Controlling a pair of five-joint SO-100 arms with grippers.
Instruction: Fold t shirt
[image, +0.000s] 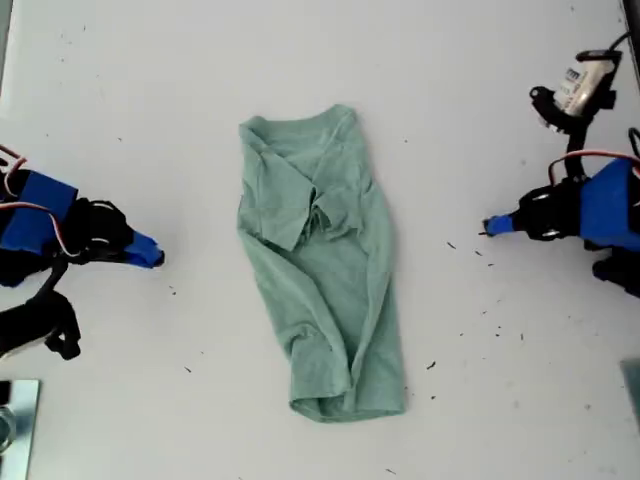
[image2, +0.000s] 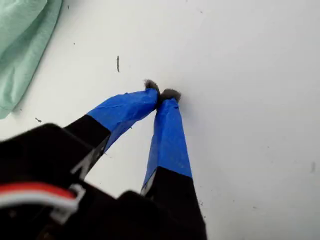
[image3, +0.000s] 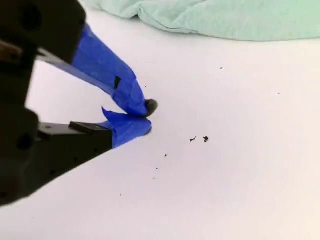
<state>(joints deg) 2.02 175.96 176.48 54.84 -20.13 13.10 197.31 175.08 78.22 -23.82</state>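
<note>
One t shirt lies mid-table, already narrowed lengthwise, sleeves tucked in. Both pincers sit apart from the shirt, one either side: my first gripper clenched on nothing, my second gripper likewise, tips touching. Cloth looks light, soft, floppy; prob. bunches when dragged. Best grab: hem corners, pinch the double layer, fold toward the collar.
</note>
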